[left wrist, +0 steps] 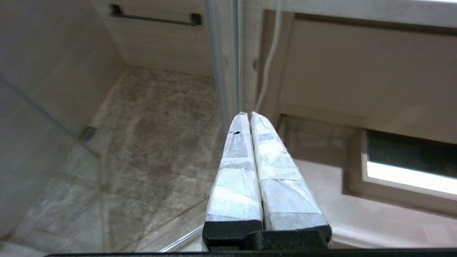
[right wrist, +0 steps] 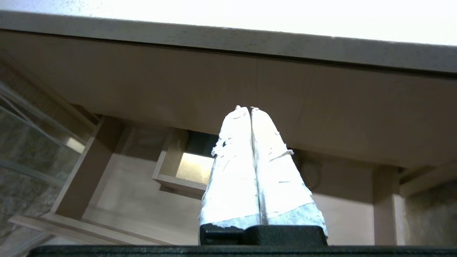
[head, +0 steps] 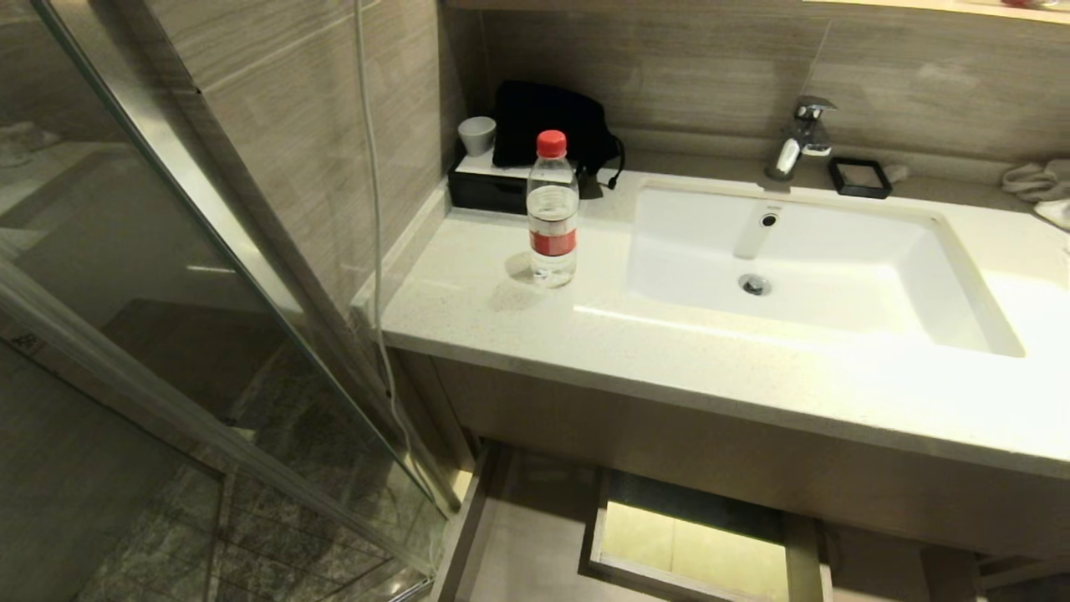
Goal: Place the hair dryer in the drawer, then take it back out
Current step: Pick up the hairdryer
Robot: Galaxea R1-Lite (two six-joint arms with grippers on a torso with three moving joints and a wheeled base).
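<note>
One drawer (head: 535, 535) stands pulled out below the vanity counter (head: 669, 359), its pale floor broken by a single boxed rectangular cutout (head: 694, 539); the head view cuts off its front edge, and the counter's overhang hides its rear. No hair dryer can be made out in any of the three views: the bare drawer floor that shows holds nothing, though the right wrist view has its own fingers standing in front of the drawer's middle. On the counter there is one clear water bottle (head: 552, 213) with a red cap and red label, standing upright left of the one white sink (head: 802, 267). Behind the bottle sit one black box (head: 489, 188), one pale cup (head: 477, 135) on top of it, and one black bag (head: 552, 125) whose contents cannot be seen. One chrome tap (head: 801, 136) rises behind the sink, with one small black tray (head: 859, 177) just beside it, and a crumpled towel (head: 1036, 180) is cut off at the far right edge. A glass shower partition (head: 209, 276) fills the left side. Neither arm appears in the head view. The two grippers show only in their own wrist cameras: the left gripper (left wrist: 249, 114) hangs by the glass edge over the floor, the right gripper (right wrist: 250, 108) sits low in front of the drawer beneath the counter, and each has its white-wrapped fingers pressed together with nothing between them.
</note>
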